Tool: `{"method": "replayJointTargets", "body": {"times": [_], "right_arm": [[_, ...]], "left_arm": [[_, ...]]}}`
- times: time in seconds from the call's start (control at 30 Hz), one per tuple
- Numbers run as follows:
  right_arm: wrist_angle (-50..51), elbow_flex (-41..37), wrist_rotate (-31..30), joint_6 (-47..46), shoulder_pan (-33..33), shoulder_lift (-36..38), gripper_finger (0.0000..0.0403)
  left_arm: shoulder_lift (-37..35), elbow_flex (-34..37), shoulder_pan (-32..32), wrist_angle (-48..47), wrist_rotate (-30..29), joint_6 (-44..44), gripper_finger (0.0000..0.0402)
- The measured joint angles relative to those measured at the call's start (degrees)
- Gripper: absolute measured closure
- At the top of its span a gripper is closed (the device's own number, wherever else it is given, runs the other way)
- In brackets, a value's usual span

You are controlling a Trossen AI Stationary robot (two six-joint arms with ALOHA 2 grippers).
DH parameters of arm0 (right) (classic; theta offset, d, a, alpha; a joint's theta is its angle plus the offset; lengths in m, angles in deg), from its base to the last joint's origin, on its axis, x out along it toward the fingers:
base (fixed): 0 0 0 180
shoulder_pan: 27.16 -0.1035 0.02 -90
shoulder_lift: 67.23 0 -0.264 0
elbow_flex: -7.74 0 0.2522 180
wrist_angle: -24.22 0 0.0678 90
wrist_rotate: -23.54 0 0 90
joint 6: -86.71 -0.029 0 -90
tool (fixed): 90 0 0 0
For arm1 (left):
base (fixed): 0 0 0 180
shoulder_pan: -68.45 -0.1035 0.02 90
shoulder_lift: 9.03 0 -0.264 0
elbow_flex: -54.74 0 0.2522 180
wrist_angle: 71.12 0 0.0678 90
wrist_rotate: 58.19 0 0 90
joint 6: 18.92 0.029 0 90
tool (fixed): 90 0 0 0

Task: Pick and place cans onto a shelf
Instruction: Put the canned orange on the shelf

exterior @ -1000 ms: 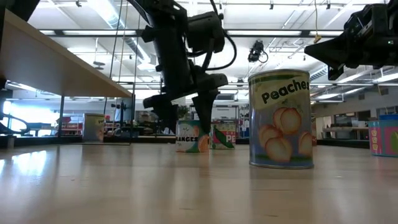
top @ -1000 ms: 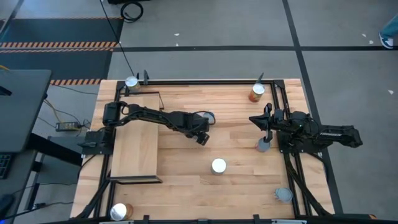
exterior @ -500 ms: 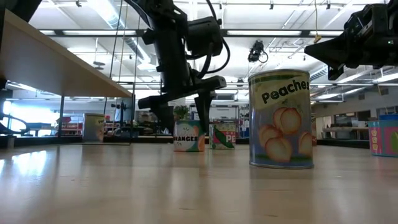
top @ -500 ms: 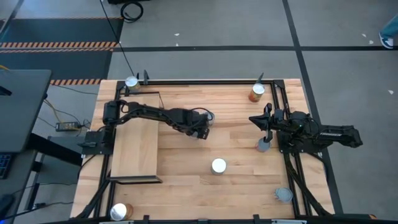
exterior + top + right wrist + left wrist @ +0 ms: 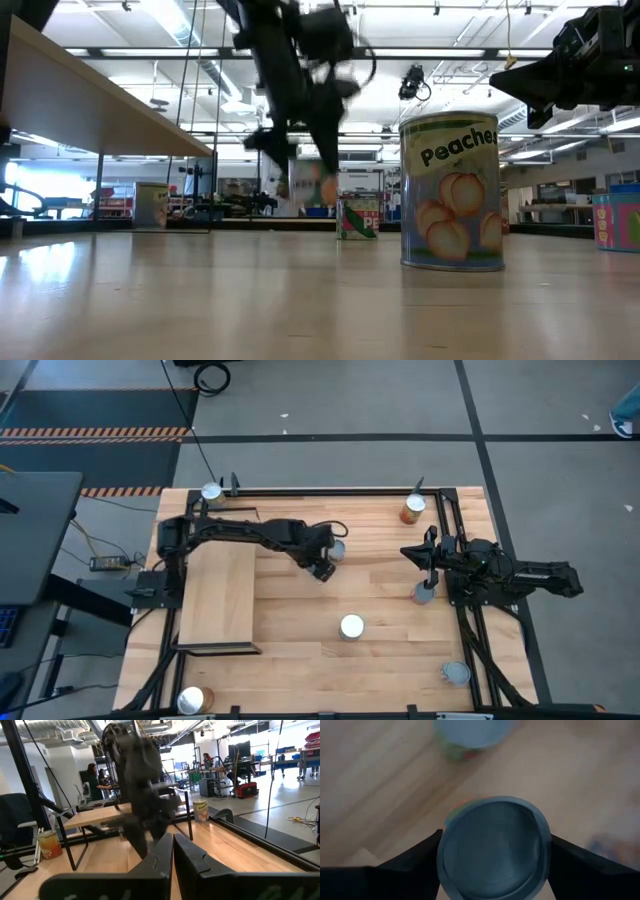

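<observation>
Can (image 5: 492,849) with a bluish-grey top sits between the two dark fingers (image 5: 407,865) of my left pincer (image 5: 322,556), which is closed on its sides; its axis stands upright, the round top facing my wrist camera. In the low view this can (image 5: 312,186) hangs clear above the counter (image 5: 380,590), so I judge it is lifted and ready for carrying.

What matters for the coming move is the direction: the shelf (image 5: 220,600) lies to my left of the pincer, toward the base of my left arm, with a strip of bare counter between. My left arm is much nearer to it than the right one. I should keep the can upright and bring it above the pale board before I lower it.

Another can (image 5: 470,735) stands on the counter just beyond the held one, so I should not swing that way.

My right pincer (image 5: 428,565) waits at the right side of the counter, near a grey-topped can (image 5: 424,594); its fingers (image 5: 165,855) look nearly closed, on nothing.
</observation>
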Motion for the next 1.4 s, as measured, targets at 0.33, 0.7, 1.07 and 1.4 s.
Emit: {"method": "replayJointTargets", "body": {"times": [0.33,0.7,1.07,1.4], "right_arm": [[0.0,0.0,-0.04,0.0,-0.01,-0.02,0.0383],[-0.04,0.0,-0.06,0.0,0.0,-0.02,0.0383],[-0.04,0.0,-0.06,0.0,-0.01,-0.02,0.0383],[-0.04,0.0,-0.08,0.0,0.0,-0.02,0.0383]], "left_arm": [[-12.53,-6.57,0.54,-14.34,-0.15,19.38,0.0117],[-26.98,-6.57,-2.49,-38.75,-3.66,36.19,0.0117],[-43.28,-4.85,-11.65,-48.21,-12.05,48.16,0.0118],[-53.41,11.01,-24.93,-42.78,-11.53,58.37,0.0118]]}}
